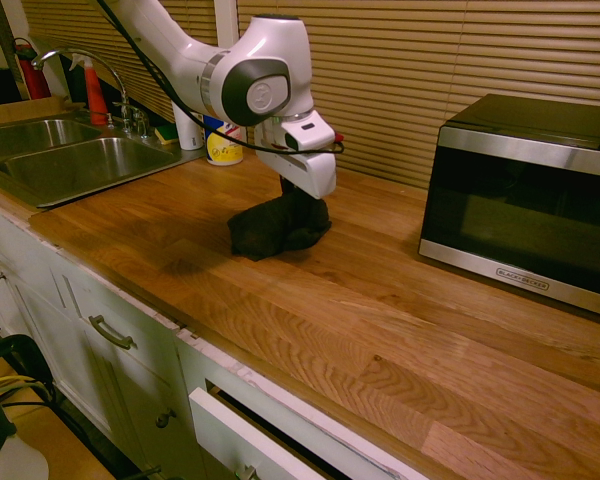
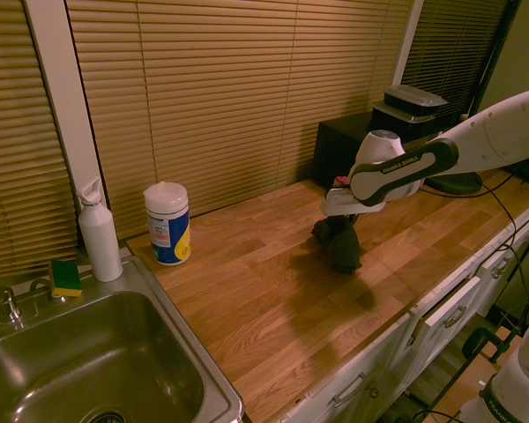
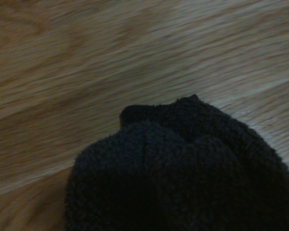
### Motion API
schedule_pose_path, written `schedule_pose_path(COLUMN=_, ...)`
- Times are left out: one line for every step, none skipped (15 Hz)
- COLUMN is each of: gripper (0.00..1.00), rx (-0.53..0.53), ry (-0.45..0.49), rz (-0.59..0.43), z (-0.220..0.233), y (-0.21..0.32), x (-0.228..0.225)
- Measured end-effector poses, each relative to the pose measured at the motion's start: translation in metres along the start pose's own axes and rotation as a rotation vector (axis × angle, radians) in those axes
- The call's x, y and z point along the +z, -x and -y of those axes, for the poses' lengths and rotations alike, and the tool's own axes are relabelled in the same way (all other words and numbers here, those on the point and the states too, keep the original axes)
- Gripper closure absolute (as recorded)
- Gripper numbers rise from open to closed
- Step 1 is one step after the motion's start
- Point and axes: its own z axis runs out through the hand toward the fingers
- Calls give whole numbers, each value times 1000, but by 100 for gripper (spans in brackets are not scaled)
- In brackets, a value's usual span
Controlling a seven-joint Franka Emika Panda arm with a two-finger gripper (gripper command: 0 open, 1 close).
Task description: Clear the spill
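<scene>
We judge the wiping step to be in hand: the gripper (image 1: pixel 302 200) stands over the dark cloth (image 1: pixel 277 228), which is bunched up and held just above the wooden counter (image 1: pixel 400 340) between the microwave (image 1: pixel 525 200) and the sink (image 1: pixel 65 160). The cloth rises into the jaws, so we take them to be closed on its upper fold, though the fingers themselves are buried in the fabric and cannot be seen directly. The spill cannot be located in any view; no dark drops or streak show on the bare wood around the cloth, so it either lies under the cloth or is too small to resolve. The wrist view shows only the fuzzy cloth (image 3: pixel 183 173) against clean wood grain. The next move, in our judgement, calls for applying downward pressure while dragging the cloth across the wood beside it, then lifting to check the surface. The counter is smooth, oiled-looking plank with a white drawer front below its edge. Near the sink stand a wipes canister (image 2: pixel 167 223), a white spray bottle (image 2: pixel 99 231) and a sponge (image 2: pixel 66 277). Closed slatted blinds (image 2: pixel 229 97) line the wall behind the counter.
</scene>
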Motion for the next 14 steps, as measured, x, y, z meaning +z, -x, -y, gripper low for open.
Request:
schedule_pose_path(gripper=100, rx=13, ry=-2, rz=3, z=-6, y=-10, x=0)
schedule_pose_path(gripper=100, rx=25, ry=-6, rz=6, z=-12, y=-18, x=0)
schedule_pose_path(gripper=100, rx=33, ry=-8, rz=7, z=-16, y=-24, x=0)
schedule_pose_path(gripper=100, rx=37, ry=-8, rz=6, z=-19, y=-29, x=0)
schedule_pose_path(gripper=100, rx=34, ry=-9, rz=6, z=-19, y=-30, x=-1)
schedule_pose_path(gripper=100, rx=30, ry=-10, rz=6, z=-18, y=-29, x=-1)
schedule_pose_path(gripper=100, rx=22, ry=-11, rz=6, z=-16, y=-26, x=-1)
schedule_pose_path(gripper=100, rx=9, ry=-12, rz=7, z=-12, y=-22, x=-2)
schedule_pose_path(gripper=100, rx=-8, ry=-12, rz=8, z=-6, y=-16, x=-2)
schedule_pose_path(gripper=100, rx=-28, ry=-15, rz=10, z=2, y=-7, x=-2)
schedule_pose_path(gripper=100, rx=-49, ry=-17, rz=12, z=9, y=3, x=-2)
schedule_pose_path(gripper=100, rx=-67, ry=-17, rz=14, z=16, y=14, x=-2)
schedule_pose_path(gripper=100, rx=-86, ry=-17, rz=17, z=23, y=25, x=-3)
schedule_pose_path(gripper=100, rx=-101, ry=-17, rz=21, z=29, y=34, x=-3)
